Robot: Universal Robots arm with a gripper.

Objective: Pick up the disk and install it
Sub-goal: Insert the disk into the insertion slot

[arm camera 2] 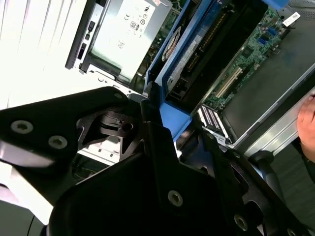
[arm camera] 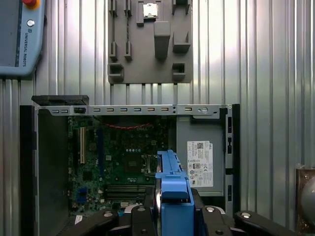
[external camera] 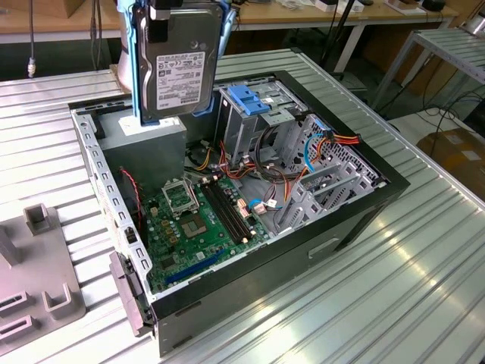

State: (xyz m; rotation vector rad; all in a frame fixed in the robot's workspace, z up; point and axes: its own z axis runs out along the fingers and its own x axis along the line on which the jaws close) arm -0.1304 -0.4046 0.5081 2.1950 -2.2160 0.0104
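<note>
Off to the exterior view's left of the gripper (external camera: pixel 159 23), well apart from it, a grey fixture plate (external camera: pixel 34 288) lies on the ribbed table (external camera: pixel 394 288). The gripper is clamped tight on the disk (external camera: pixel 176 72) and holds it upright in the air above the open computer case (external camera: pixel 303 258), with the grey power supply (external camera: pixel 148 140) right beneath. To the hand's right and lower down sit the green motherboard (external camera: pixel 201 220) and the metal drive cage (external camera: pixel 258 114), and in the first wrist view the blue rail (arm camera: pixel 174 196) is squeezed between the black fingers (arm camera: pixel 147 221).

exterior view: claw (external camera: pixel 161 23) cropped at top edge | disk (external camera: pixel 176 76) top cropped | first wrist view: pendant (arm camera: pixel 19 42) edge-cropped
</note>
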